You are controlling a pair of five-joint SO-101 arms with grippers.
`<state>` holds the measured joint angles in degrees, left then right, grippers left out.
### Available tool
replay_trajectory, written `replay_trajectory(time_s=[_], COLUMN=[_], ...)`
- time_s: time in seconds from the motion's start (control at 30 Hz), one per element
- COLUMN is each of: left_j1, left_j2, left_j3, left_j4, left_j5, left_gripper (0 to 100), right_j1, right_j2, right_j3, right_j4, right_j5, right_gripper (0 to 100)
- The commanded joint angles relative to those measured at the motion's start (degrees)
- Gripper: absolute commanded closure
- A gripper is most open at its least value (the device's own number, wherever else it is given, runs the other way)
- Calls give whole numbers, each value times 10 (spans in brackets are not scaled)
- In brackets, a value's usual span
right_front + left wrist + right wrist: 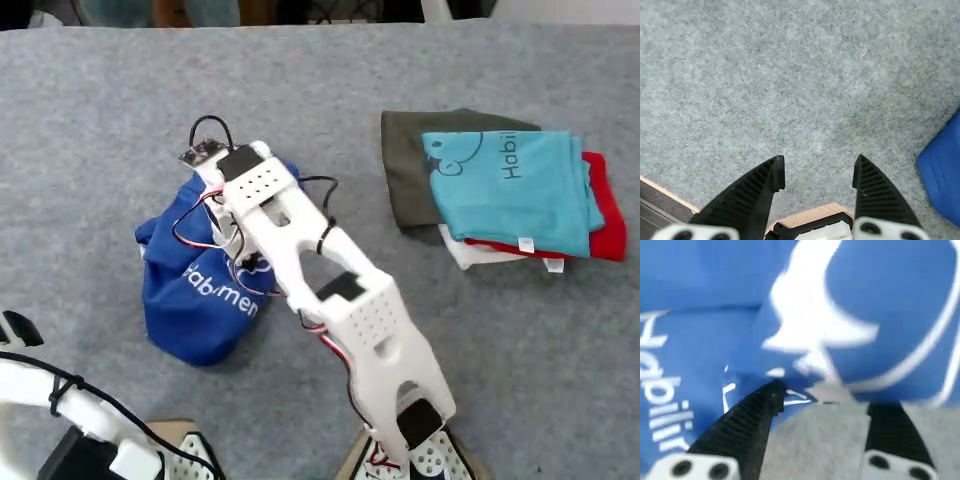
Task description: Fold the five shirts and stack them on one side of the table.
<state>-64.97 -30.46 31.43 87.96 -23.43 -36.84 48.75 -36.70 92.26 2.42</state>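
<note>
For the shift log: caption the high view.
Right arm over the crumpled blue shirt; four folded shirts stacked beside it.

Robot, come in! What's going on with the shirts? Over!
Left gripper open over the table. Right gripper open at the edge of the blue shirt, which lies crumpled. Four-shirt stack sits apart. Nothing in the way.

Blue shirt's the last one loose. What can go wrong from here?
1. The blue shirt lies bunched, and the right jaws stand open at its edge: a pinch may catch several layers and drag the heap instead of spreading it.
2. Loose wires on that arm hang over the cloth and might snag.
3. The stack is skewed, with edges out of line; a fifth shirt could slide off.
</note>
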Motion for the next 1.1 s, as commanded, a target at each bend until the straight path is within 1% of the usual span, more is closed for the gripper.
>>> replay_trajectory(time_s=[0.0,0.13,0.2,0.27,0.37,0.47,0.57,0.87,1.07], left_j1=[0,0,1,2,3,3,3,3,3], left_j2=[-16,-16,-15,-15,-15,-15,-15,-15,-15], left_j3=[-3,-7,-3,-2,-2,-2,-2,-2,-1], left_j4=[1,1,1,-6,-25,-29,-28,-27,-27], left_j5=[-8,-8,-8,-6,-5,-5,-4,-4,-4], left_gripper=[762,762,762,762,762,762,762,762,762], right_j1=[2,2,11,25,41,40,37,32,0], right_j2=[51,95,109,111,97,63,13,-151,-229], right_j3=[-84,-159,-189,-198,-188,-138,-53,199,274], right_j4=[-4,53,88,91,91,91,90,90,90], right_j5=[-5,-6,-6,-11,-39,-55,-63,-58,-58], right_gripper=[856,988,974,985,985,985,985,985,985])
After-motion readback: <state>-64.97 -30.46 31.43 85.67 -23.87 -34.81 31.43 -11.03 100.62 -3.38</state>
